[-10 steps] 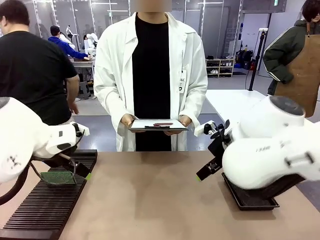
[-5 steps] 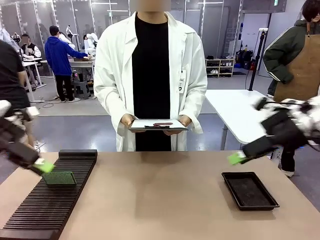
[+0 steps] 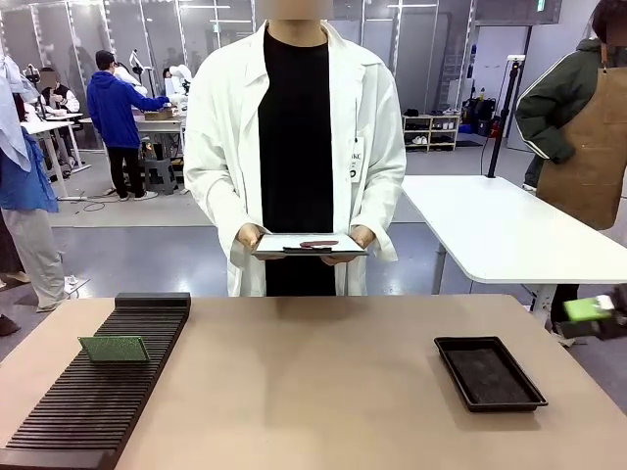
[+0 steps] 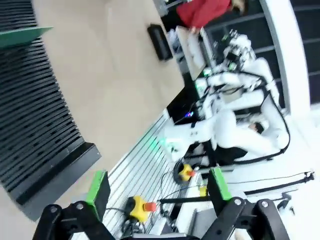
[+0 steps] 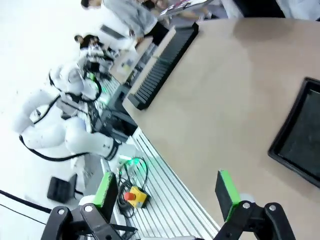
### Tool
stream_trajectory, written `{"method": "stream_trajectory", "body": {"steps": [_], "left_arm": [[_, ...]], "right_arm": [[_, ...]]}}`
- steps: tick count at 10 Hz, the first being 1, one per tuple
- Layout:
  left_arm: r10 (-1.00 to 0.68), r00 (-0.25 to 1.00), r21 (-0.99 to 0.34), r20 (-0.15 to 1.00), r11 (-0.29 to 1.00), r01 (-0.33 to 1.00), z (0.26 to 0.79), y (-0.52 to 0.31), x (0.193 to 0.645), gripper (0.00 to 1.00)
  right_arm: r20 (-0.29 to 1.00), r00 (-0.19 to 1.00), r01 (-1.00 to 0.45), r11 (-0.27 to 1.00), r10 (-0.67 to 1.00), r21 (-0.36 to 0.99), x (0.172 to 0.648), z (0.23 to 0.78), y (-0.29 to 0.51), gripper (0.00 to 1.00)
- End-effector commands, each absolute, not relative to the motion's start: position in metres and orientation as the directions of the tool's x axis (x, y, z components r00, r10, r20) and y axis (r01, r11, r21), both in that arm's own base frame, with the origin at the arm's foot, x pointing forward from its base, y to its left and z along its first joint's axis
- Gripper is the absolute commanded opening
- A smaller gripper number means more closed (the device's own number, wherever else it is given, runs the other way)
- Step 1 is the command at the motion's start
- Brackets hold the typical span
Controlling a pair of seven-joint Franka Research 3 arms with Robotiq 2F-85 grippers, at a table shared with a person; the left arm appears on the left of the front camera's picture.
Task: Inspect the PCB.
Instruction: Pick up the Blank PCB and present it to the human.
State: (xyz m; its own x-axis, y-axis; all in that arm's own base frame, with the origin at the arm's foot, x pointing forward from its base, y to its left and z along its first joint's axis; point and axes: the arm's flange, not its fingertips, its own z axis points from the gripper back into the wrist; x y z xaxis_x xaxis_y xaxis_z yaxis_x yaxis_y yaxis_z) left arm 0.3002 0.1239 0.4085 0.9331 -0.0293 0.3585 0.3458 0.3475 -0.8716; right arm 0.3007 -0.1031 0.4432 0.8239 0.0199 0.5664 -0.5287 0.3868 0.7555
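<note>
Hanging spread wide with nothing between its green pads, the left pincer [image 4: 158, 187] sits off the near edge of the tabletop [image 4: 120, 75]. The PCB [image 4: 22, 36] lies well ahead of it and off to one side, resting on the black slotted rack [image 4: 35, 125] with a clear gap to the pads. The right pincer [image 5: 166, 191] is likewise spread and empty, out beyond the tabletop's side, with the black tray [image 5: 300, 145] nearest ahead of it and the rack far beyond. Opposite both pincers a person [image 3: 294, 147] holds a clipboard [image 3: 309, 243]. Inspection looks finished, judging by the arms drawing back from the board on its rack. The likely trouble would lie in any further pick-up. The board is thin and stands up from among the ridges, so a pad coming down slightly off could strike a ridge instead of the board's edge. It could also catch only a corner, letting the board twist, slip or jam in the grooves. A steep, hurried approach from so far off would make that misalignment likelier, and pads pressed on the board's face could scuff it.
</note>
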Motion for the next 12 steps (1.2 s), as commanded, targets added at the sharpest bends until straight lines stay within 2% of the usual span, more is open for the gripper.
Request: {"method": "stream_trajectory", "body": {"steps": [1,3,5,6,10,11,12], "left_arm": [[0.055,0.936,-0.894,0.347,0.322,0.312,0.381,0.148,0.289,1.00],[0.115,0.930,-0.892,0.350,0.343,0.294,0.374,0.171,0.274,1.00],[0.152,0.931,-0.893,0.332,0.368,0.258,0.370,0.178,0.275,1.00],[0.129,0.938,-0.898,0.321,0.355,0.259,0.365,0.182,0.270,1.00],[0.128,0.943,-0.895,0.306,0.375,0.240,0.365,0.182,0.270,1.00],[0.017,0.924,-0.816,0.381,0.475,0.328,0.389,0.166,0.268,1.00],[-0.035,0.908,-0.734,0.418,0.575,0.360,0.409,0.157,0.272,1.00]], "right_arm": [[0.546,0.834,-0.482,0.373,-0.084,0.793,0.243,0.392,-0.104,1.00],[0.510,0.851,-0.434,0.380,-0.123,0.817,0.230,0.380,-0.120,1.00],[0.528,0.842,-0.454,0.385,-0.110,0.804,0.236,0.380,-0.115,1.00],[0.497,0.858,-0.421,0.372,-0.133,0.827,0.260,0.394,-0.171,1.00],[0.497,0.858,-0.421,0.372,-0.133,0.827,0.260,0.394,-0.171,1.00],[0.497,0.858,-0.421,0.372,-0.133,0.827,0.260,0.394,-0.171,1.00],[0.497,0.858,-0.421,0.372,-0.133,0.827,0.260,0.394,-0.171,1.00]]}}
